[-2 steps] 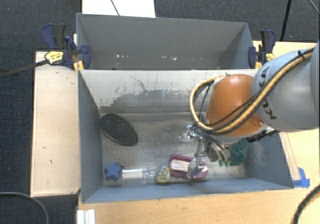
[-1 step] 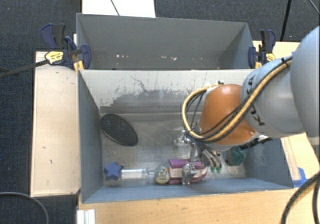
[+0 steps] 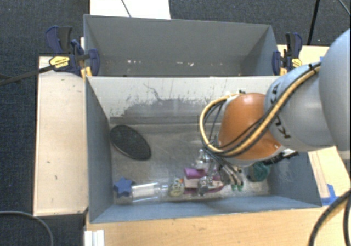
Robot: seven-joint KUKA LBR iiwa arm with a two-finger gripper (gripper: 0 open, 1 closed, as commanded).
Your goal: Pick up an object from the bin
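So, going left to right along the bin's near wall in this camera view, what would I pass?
Blue star-shaped cap → clear bottle → small yellowish thing → purple thing → gripper → teal thing.

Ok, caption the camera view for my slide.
Gripper low over a purple item by the grey bin's front wall, with a clear blue-capped bottle and a black oval pad to its left.
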